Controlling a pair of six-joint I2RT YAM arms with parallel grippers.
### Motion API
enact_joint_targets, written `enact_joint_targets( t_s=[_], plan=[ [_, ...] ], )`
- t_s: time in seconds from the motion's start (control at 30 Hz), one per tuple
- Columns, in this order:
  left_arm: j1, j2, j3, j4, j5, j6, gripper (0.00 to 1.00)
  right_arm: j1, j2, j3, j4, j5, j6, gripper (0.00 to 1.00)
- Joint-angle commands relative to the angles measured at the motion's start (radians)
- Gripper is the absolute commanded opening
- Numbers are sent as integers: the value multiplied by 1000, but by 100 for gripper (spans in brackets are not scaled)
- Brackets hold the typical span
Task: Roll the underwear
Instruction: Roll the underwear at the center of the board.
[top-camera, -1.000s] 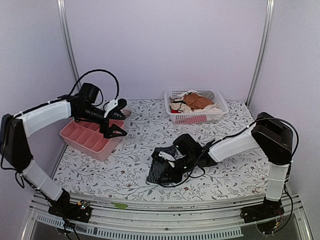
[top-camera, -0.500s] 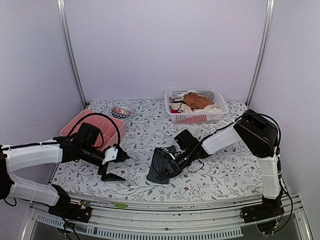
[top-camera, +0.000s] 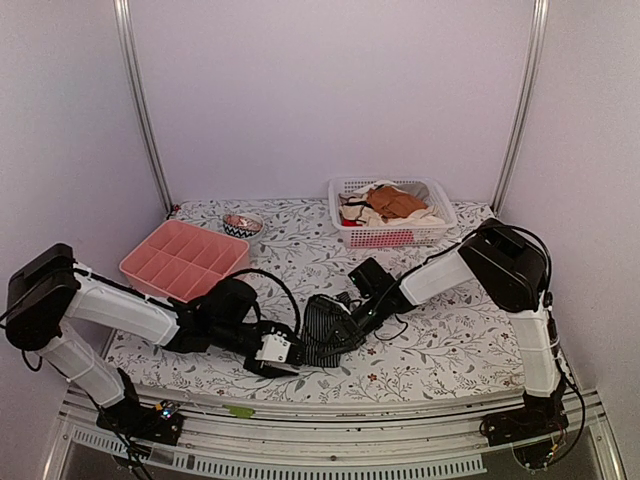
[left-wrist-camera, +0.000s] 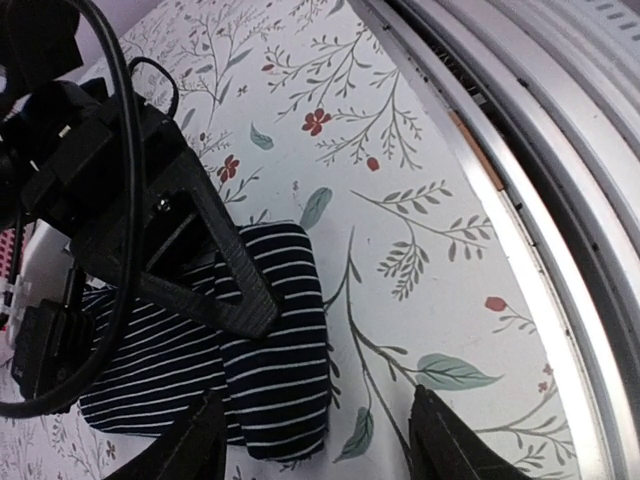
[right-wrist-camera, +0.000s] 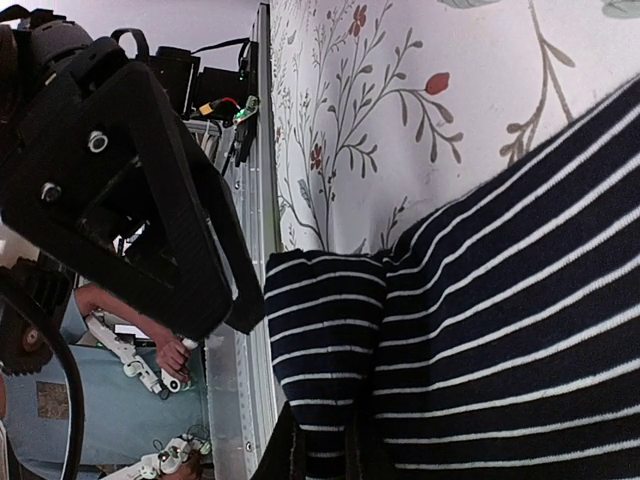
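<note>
The underwear (top-camera: 318, 322), dark navy with thin white stripes, lies bunched near the table's front middle, its near edge folded over. My right gripper (top-camera: 341, 334) is shut on that fold; in the right wrist view the striped cloth (right-wrist-camera: 500, 330) runs down between its fingers (right-wrist-camera: 325, 455). My left gripper (top-camera: 279, 354) sits low at the underwear's left end, open. In the left wrist view its fingers stand wide apart (left-wrist-camera: 315, 405), with the end of the folded underwear (left-wrist-camera: 280, 360) lying just ahead of them. The right gripper's black finger (left-wrist-camera: 190, 250) rests on the cloth there.
A pink divided tray (top-camera: 150, 262) stands at the back left, with a small patterned bowl (top-camera: 242, 224) behind it. A white basket (top-camera: 390, 237) of orange-brown and cream garments is at the back right. The metal front rail (left-wrist-camera: 520, 150) runs close to the left gripper.
My left arm has swung down from above the pink tray to the underwear's left end and its jaws have narrowed a little. The right gripper has kept hold of the fold.
</note>
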Motion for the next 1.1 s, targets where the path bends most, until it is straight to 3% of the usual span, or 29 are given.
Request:
enact_joint_targets(
  t_s=[0.0, 0.13, 0.4, 0.57, 0.73, 0.93, 1.07],
  plan=[
    [-35, 66, 29, 142, -79, -10, 62, 2, 78, 4, -54, 40, 3, 0],
    [-53, 133, 59, 140, -115, -2, 53, 1, 74, 0, -54, 50, 0, 0],
    [-66, 210, 140, -14, -186, -53, 21, -1, 28, -41, -2, 89, -5, 0],
    [-65, 179, 136, -121, -117, -29, 1, -44, -67, -112, 73, 165, 38, 32],
    [-50, 193, 230, -290, -48, -12, 0, -102, -263, -235, 133, 309, 39, 45],
    [47, 273, 414, -569, 145, -1, 0, -108, -548, -404, 142, 515, -64, 46],
    [128, 404, 605, -856, 296, 53, 0, -71, -707, -510, 155, 609, -106, 47]
  ],
)
